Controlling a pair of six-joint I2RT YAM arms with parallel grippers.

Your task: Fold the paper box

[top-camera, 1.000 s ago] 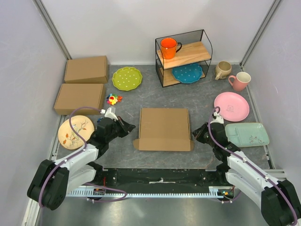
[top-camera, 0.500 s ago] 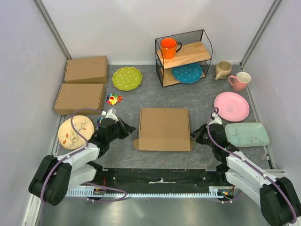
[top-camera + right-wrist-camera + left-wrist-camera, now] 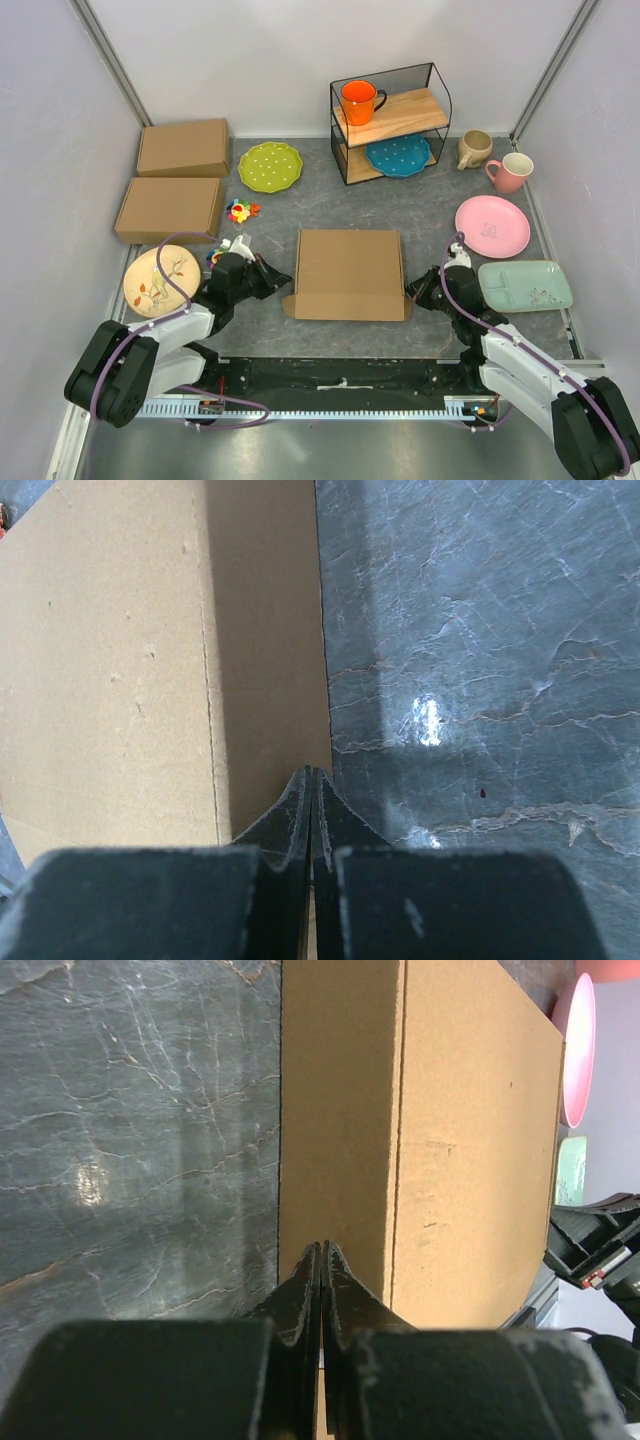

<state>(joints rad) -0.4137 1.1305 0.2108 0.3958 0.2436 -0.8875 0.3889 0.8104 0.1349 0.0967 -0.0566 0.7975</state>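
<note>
The paper box lies closed and flat in the middle of the grey table, with small tabs sticking out at its two near corners. My left gripper is shut, its tip at the box's left side wall. In the left wrist view the shut tips sit against the brown side of the box. My right gripper is shut, its tip at the box's right side near the front corner. In the right wrist view the shut tips rest at the edge of the box.
Two other brown boxes lie at the left, with a floral plate and a small colourful toy. Behind are a green plate and a wire shelf. At the right are two mugs, a pink plate and a green tray.
Both grippers have come down slightly beside the box. The box has not visibly moved.
</note>
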